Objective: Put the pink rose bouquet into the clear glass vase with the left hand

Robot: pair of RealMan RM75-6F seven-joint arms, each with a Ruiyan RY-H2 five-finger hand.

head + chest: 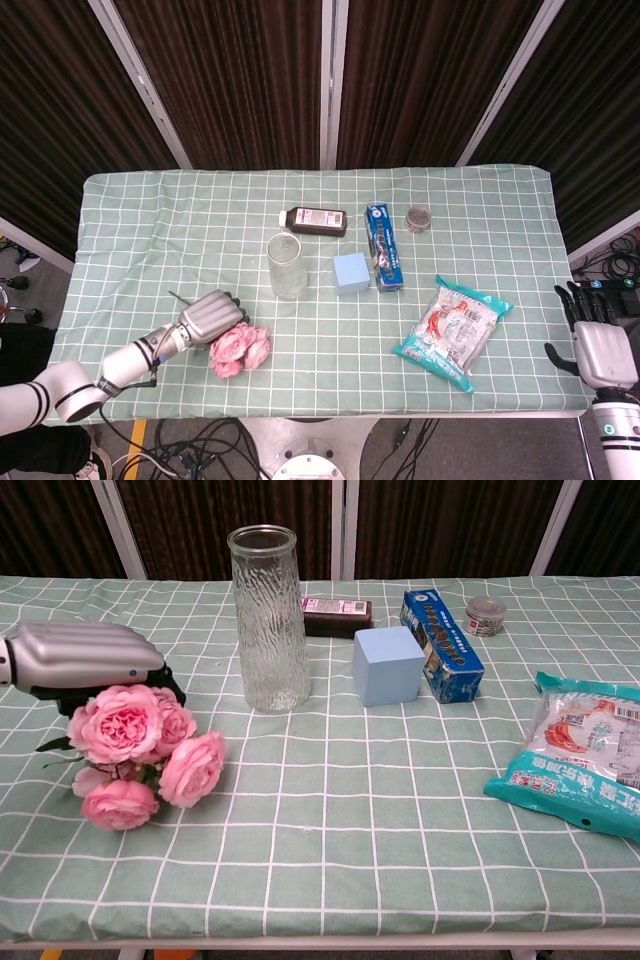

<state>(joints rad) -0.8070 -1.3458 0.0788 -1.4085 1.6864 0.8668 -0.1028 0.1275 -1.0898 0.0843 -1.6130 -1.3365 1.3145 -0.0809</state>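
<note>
Nearest the front edge of the table [330,880], with its green checked cloth, lies the pink rose bouquet [135,750], its blooms fanned toward the camera and its stems running back under the left robot hand [80,660]. That silver-backed robot hand sits directly over the stem end, touching or just above the uppermost rose; its fingers are partly hidden beneath the palm shell in the chest view and only dark tips show in the head view [232,298], but they are closing on the stems. To do this step well, the grasp should settle low on the stems, clear of the flower heads, firm enough that the bunch does not splay, and the bouquet should then be tipped stems-down before it travels. The tall clear ribbed glass vase [268,620] stands upright further back and to the robot hand's right, near but apart from the roses; its mouth is narrow, so the stems need to arrive gathered and roughly vertical above the rim. Beyond and beside the vase are a pale blue cube [388,665], a blue carton [440,645] and a dark brown bottle [336,615] lying on its side. The right robot hand [598,340] hangs off the table's far right edge, fingers spread, holding nothing.
</note>
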